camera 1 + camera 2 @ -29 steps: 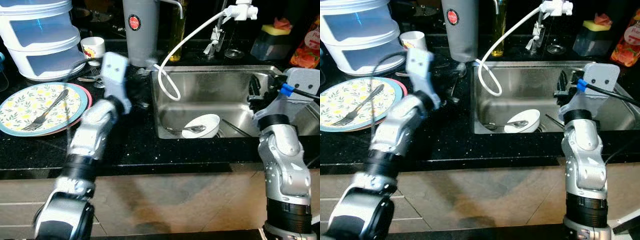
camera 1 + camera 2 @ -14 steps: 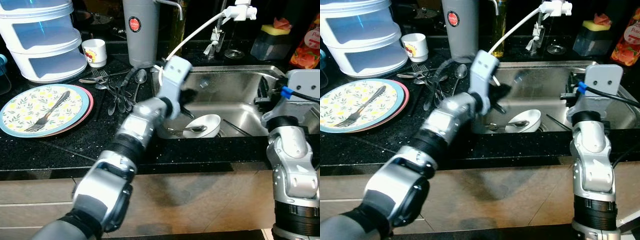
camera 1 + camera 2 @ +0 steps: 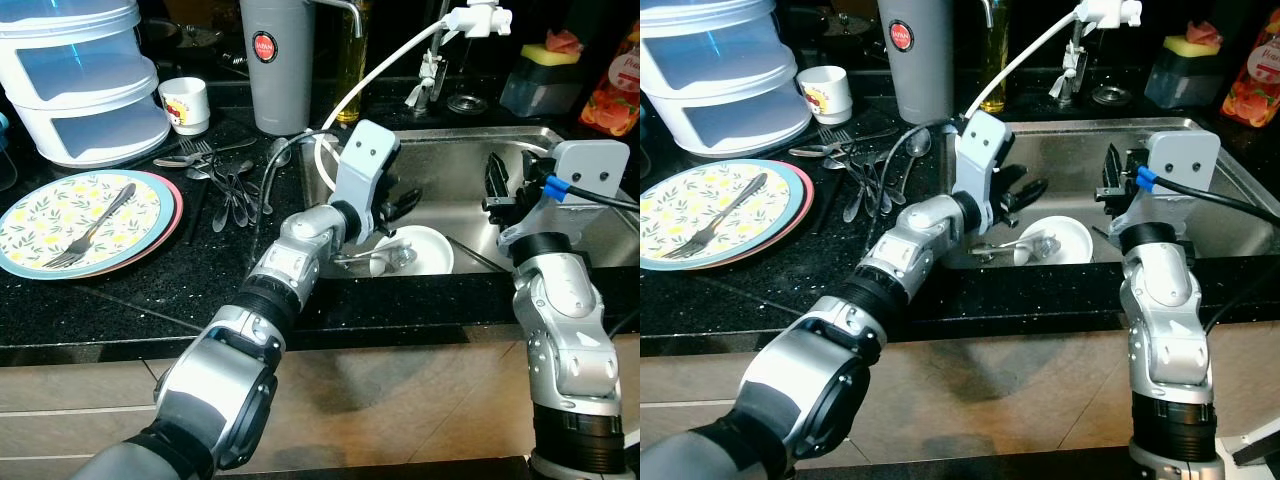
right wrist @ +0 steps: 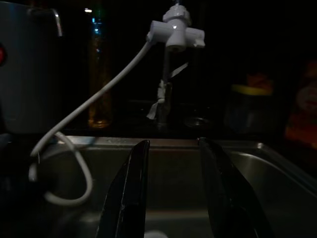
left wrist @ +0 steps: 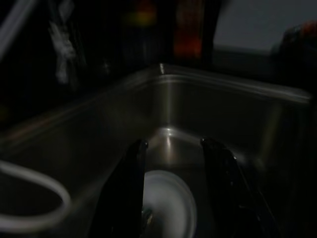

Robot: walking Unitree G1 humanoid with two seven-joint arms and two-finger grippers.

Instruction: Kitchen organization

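A white bowl [image 3: 428,250] lies at the bottom of the steel sink [image 3: 450,150] with a spoon [image 3: 368,258] resting across it. My left gripper [image 3: 398,208] reaches over the sink's left wall and hangs open just above the bowl. In the left wrist view the bowl [image 5: 168,210] shows between and beyond the open left gripper [image 5: 171,146]. My right gripper [image 3: 497,180] is held over the right part of the sink, open and holding nothing. In the right wrist view the open right gripper [image 4: 171,148] points at the white tap head [image 4: 176,29].
On the black counter to the left are a flowered plate [image 3: 60,200] with a fork [image 3: 92,225], a heap of cutlery [image 3: 235,180], stacked plastic tubs [image 3: 80,80], a cup [image 3: 185,100] and a grey flask [image 3: 275,60]. A white hose [image 3: 385,65] loops into the sink.
My left arm has swung right from the counter near the plate, across the sink's edge, to just above the bowl. The right gripper has shifted slightly left.
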